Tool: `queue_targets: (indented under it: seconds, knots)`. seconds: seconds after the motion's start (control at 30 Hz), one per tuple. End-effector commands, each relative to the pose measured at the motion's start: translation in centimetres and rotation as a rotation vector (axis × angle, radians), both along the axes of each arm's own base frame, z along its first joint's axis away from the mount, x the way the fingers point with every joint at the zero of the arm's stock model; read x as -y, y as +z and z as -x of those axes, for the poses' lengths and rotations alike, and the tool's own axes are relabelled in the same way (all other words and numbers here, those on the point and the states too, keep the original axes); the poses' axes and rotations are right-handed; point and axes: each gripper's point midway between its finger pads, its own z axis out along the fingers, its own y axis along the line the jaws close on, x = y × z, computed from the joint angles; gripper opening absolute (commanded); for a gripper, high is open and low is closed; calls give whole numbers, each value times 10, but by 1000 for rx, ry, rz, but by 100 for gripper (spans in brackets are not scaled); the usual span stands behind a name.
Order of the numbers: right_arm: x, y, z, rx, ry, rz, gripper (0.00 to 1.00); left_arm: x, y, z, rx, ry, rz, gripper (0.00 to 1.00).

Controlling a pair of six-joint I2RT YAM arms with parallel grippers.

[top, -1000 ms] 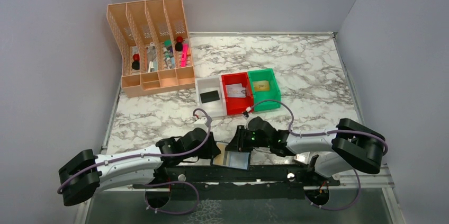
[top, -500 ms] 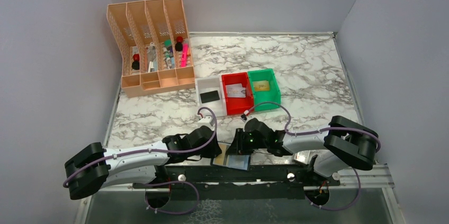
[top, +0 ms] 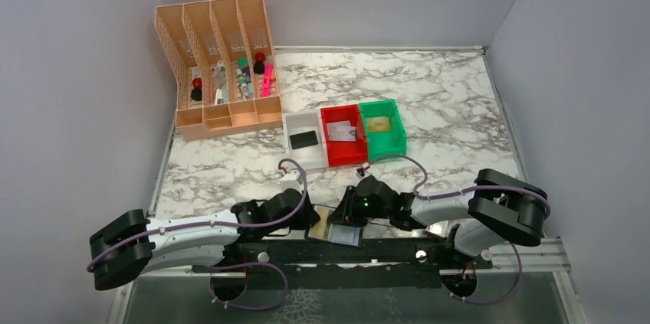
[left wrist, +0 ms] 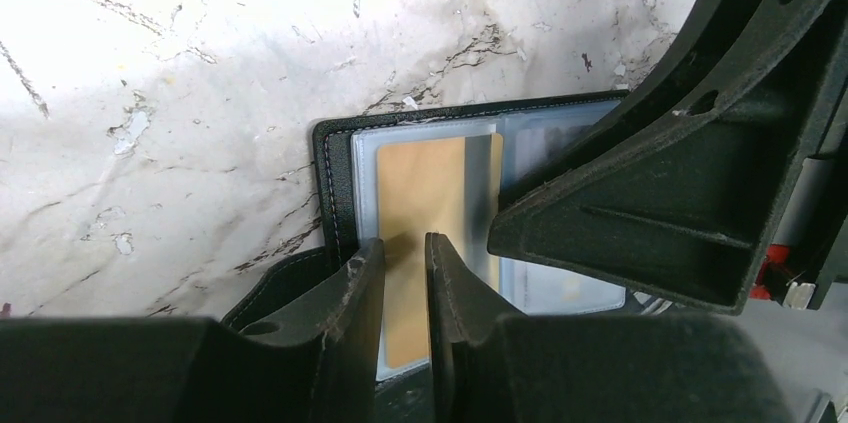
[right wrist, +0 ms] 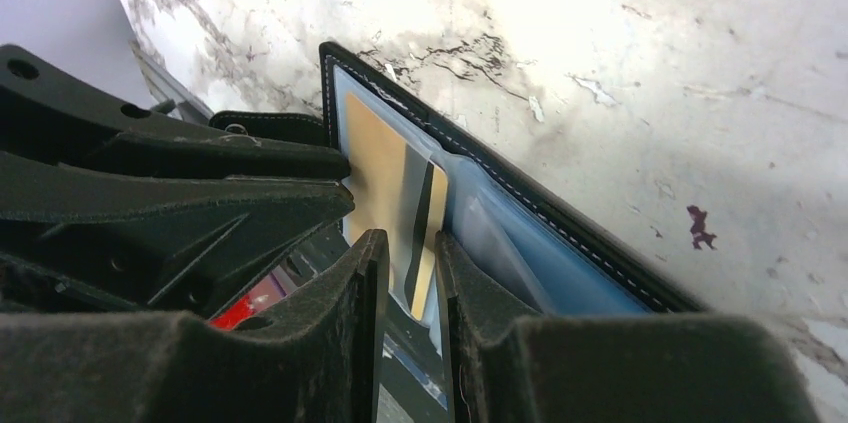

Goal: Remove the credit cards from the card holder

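The card holder (top: 343, 234) lies open at the table's near edge between both grippers. In the left wrist view its black edge (left wrist: 335, 173) frames see-through pockets, and a yellowish-gold card (left wrist: 430, 183) sits in the left pocket. My left gripper (left wrist: 405, 258) hovers over that card with its jaws a narrow gap apart. In the right wrist view the gold card (right wrist: 385, 168), with a black stripe, sticks partly out of the blue pocket (right wrist: 520, 243). My right gripper (right wrist: 412, 248) has its jaws a narrow gap apart, and the card's end shows in the gap. Both grippers crowd the holder in the top view, left (top: 313, 220) and right (top: 343, 213).
Three small bins stand mid-table: a white one (top: 285, 134) with a black card (top: 304, 139), a red one (top: 342, 112) with a whitish card, and a green one (top: 378, 106) with a gold card. A peach desk organizer (top: 220, 71) stands back left. A black rail runs along the table's near edge.
Both grippers have closed in lower over the card holder. The holder has stayed in place at the near edge.
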Motion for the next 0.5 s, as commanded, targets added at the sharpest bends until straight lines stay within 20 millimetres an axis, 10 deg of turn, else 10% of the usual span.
queue_targets:
  seconds: [0.0, 0.47]
  knots:
    - [21, -40, 19, -103, -97, 188, 29, -27, -50, 37, -150, -25, -98, 24]
    - [-19, -18, 10, -79, -96, -51, 15, -19, -49, 45, -151, -45, -70, 19]
